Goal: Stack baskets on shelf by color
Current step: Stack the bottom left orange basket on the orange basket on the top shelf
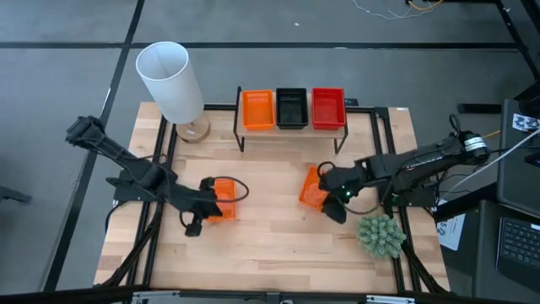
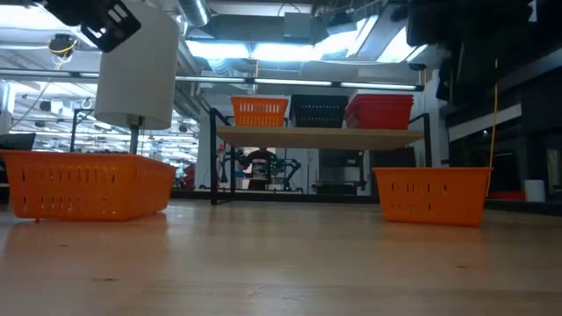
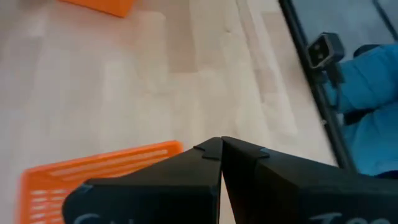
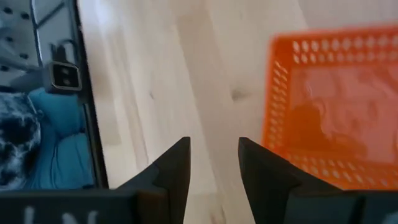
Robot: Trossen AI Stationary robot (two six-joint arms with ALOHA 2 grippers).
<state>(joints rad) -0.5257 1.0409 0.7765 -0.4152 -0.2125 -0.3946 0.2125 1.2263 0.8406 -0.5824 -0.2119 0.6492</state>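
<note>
From above: three basket stacks on the shelf, orange, black and red. Two more orange baskets sit on the desk, one at the left gripper, one just beside the right gripper. Low view: both desk baskets rest flat. Left wrist: jaws closed, empty, basket just beside. Right wrist: jaws parted, basket off to one side.
</note>
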